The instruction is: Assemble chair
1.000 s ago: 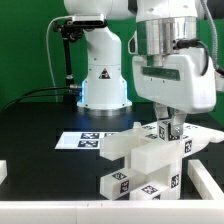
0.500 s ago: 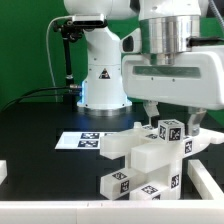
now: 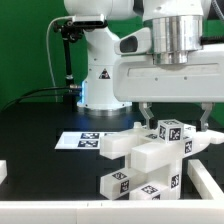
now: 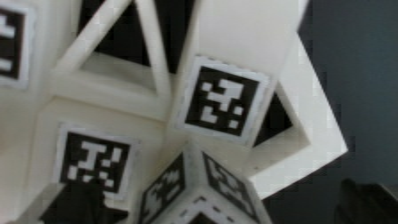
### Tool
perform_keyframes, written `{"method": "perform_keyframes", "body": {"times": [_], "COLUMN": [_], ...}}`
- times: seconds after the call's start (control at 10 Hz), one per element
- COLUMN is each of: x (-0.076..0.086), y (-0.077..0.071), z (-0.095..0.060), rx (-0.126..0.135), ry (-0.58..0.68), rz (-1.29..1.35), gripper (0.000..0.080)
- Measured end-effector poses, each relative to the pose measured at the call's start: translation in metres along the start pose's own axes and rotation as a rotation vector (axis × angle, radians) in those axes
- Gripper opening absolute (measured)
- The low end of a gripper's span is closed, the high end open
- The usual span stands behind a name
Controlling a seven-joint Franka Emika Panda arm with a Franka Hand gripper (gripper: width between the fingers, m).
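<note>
The chair parts are white blocks with black-and-white tags, joined in a cluster at the front of the exterior view. A tagged cube sits at the cluster's top. My gripper hangs just above that cube, turned broadside, with its two fingers spread wide on either side and touching nothing. It is open and empty. The wrist view shows the tagged white parts very close and blurred; the fingertips show there at the bottom left and right.
The marker board lies flat behind the parts on the black table. The robot's base stands at the back. White rails sit at the front left and front right.
The hand has turned about its vertical axis from narrow-on to broadside. Its fingers, close together over the top cube a second ago, now stand wide apart above it.
</note>
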State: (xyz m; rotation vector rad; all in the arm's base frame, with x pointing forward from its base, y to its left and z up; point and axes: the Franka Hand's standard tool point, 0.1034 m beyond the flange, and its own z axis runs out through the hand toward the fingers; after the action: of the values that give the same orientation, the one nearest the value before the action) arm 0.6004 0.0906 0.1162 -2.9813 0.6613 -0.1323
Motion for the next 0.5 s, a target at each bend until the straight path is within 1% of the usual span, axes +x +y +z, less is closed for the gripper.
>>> {"method": "perform_keyframes", "body": {"times": [0.1,0.2,0.3,0.5], "x": [0.0013,0.0040,0.0051,0.0049], "y": [0.0011,0.0048,0.0078,0.0076], "z": [-0.0007,0.0009,0.0026,0.0026], "rx": [-0.034,-0.045,-0.047,-0.047], "ry": [0.006,0.010,0.009,0.010], "rz": [-0.202,-0.377,-0.416,-0.379], "gripper": [0.0649,0.0649,0.0649,0.0637]}}
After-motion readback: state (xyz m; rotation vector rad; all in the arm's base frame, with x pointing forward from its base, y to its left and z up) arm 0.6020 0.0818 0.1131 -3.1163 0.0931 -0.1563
